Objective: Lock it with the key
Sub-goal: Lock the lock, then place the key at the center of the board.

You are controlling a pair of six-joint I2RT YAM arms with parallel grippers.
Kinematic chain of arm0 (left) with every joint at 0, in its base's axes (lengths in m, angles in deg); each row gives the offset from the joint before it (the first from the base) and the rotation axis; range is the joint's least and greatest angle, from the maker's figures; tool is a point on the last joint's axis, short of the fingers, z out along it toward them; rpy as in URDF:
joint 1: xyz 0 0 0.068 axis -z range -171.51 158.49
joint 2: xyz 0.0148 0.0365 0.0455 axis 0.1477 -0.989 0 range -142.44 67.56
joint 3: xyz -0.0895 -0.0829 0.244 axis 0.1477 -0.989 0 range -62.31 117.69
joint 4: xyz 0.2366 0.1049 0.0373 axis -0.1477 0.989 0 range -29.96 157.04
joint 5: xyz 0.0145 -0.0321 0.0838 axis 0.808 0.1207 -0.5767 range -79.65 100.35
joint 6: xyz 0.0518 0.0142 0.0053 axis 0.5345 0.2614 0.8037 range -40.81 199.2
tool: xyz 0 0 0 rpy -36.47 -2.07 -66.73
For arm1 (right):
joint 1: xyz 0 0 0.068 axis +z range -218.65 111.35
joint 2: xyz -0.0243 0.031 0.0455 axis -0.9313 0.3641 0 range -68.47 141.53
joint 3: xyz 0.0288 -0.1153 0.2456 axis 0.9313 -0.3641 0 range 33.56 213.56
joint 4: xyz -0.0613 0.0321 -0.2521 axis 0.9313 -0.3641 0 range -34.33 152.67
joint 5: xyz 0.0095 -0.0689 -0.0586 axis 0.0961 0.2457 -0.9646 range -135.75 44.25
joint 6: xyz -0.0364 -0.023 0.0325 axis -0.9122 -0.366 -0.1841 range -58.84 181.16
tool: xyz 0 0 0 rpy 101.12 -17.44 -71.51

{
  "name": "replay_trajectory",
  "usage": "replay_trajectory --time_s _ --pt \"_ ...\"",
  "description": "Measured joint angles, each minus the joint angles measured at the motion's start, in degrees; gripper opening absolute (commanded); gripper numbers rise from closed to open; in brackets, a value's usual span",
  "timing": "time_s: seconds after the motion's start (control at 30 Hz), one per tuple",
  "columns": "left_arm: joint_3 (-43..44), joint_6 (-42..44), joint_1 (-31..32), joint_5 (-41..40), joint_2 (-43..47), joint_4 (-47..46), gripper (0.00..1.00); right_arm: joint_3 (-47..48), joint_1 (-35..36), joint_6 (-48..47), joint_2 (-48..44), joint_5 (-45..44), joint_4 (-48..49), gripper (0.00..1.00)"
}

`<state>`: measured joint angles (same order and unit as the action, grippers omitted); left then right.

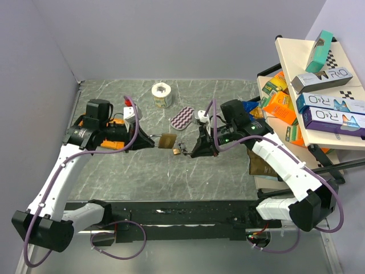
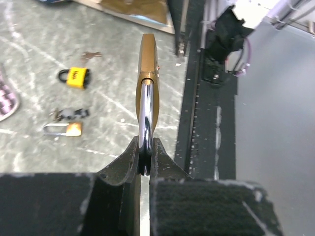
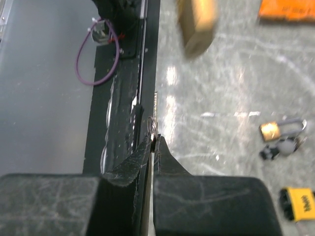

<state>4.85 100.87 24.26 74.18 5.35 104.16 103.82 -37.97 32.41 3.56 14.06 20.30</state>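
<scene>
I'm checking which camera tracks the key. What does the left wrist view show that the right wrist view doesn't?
Only left wrist: the left gripper shut on the shackle of the big brass padlock. Only right wrist: an orange packet. Both: the right gripper pinching a key ring, the big padlock, blurred in the right view, the yellow padlock and the small brass padlock.

Brass padlock (image 2: 148, 59), silver shackle (image 2: 146, 113), aloft; ringed key (image 3: 152, 129) just beside.
</scene>
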Motion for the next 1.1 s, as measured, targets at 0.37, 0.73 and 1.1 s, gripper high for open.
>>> replay_trajectory --time_s 0.37,0.73,1.1 --pt "1.0 -0.2 -8.1 0.6 -3.0 0.7 0.01 -4.2 -1.6 1.3 0.1 -3.0 0.3 0.00" --pt "-1.0 -12.2 -21.9 -3.8 -13.7 -2.2 0.01 0.0 5.3 14.1 18.9 -17.9 11.2 0.00" --pt "-6.3 -15.5 -27.6 -9.5 -11.3 -2.7 0.01 9.0 10.7 24.5 36.1 -25.8 18.9 0.00"
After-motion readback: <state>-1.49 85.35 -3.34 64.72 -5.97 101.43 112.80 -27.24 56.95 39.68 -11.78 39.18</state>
